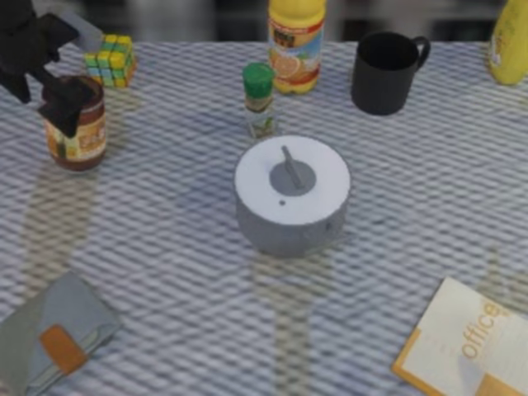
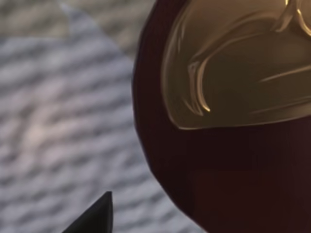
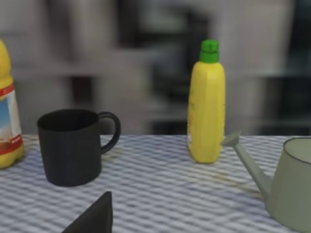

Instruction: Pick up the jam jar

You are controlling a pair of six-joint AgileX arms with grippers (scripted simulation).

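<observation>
The jam jar [image 1: 80, 136], short and wide with a dark lid and an orange-yellow label, stands at the table's far left. My left gripper [image 1: 63, 101] hangs over its lid and top edge, open. In the left wrist view the jar [image 2: 228, 145] fills most of the picture, very close. One dark fingertip [image 2: 99, 216] stands apart from its side with cloth showing between them; the other finger is hidden. My right arm is outside the top view. Only one fingertip [image 3: 97, 216] shows in the right wrist view, with nothing near it.
A coloured puzzle cube [image 1: 111, 59] sits just behind the jar. Green-capped spice bottle [image 1: 260, 99], orange juice bottle [image 1: 295, 41], black mug [image 1: 386, 70] and yellow bottle [image 1: 510, 41] line the back. A grey lidded pot [image 1: 291, 202] is mid-table, a wallet [image 1: 54, 338] and book [image 1: 466, 346] in front.
</observation>
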